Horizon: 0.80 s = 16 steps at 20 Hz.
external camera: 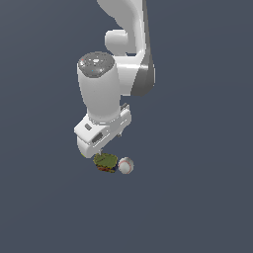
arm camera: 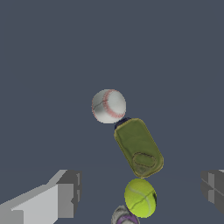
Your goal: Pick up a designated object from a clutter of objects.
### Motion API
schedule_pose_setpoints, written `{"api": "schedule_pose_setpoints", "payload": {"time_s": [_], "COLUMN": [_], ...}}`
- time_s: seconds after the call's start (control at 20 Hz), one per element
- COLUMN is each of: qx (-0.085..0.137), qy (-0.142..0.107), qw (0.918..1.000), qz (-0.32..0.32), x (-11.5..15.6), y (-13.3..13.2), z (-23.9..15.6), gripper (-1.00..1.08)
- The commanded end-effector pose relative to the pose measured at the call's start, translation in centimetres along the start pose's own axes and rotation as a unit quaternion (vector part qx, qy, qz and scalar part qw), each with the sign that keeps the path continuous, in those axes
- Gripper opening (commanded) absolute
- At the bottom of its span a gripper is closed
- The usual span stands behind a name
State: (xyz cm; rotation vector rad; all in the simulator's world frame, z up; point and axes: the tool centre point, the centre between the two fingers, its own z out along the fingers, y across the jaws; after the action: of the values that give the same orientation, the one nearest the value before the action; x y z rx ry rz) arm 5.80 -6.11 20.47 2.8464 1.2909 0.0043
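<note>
We see the claw standing open in the wrist view, its two grey fingers spread wide with nothing between them but the things lying below. The green-topped tin lies flat on the dark grey floor, its olive lid facing up with a ring-pull shape pressed into it, and a sliver of dark blue side showing at the end nearest the baseball. The white baseball with red stitching sits at one end of the tin, touching it or just beside it; we cannot tell which. At the tin's other end lies the yellow-green tennis ball, again just beside it, and past that a small greyish ball is partly cut off by the frame's edge, so the four things run in a rough line. In the exterior view the white arm comes down from above and its hand hangs directly over the cluster, hiding the tennis ball and the greyish ball. There we make out only the tin, with its green top and reddish and blue sides, and the baseball close against it on the exterior view's right. No edges or corners of the floor show in either view.
</note>
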Motion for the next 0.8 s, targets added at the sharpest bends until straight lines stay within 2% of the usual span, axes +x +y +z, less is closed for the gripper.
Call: {"api": "schedule_pose_setpoints", "payload": {"time_s": [0.0, 0.35, 0.75], "qx": [0.001, 0.003, 0.006], "qy": [0.000, 0.001, 0.002], "qw": [0.9996, 0.9938, 0.9810], "qz": [-0.030, -0.111, -0.194], "x": [-0.1, -0.5, -1.1], "y": [0.4, 1.4, 2.2], "z": [1.1, 4.2, 7.4], "gripper": [1.00, 1.00, 1.00]}}
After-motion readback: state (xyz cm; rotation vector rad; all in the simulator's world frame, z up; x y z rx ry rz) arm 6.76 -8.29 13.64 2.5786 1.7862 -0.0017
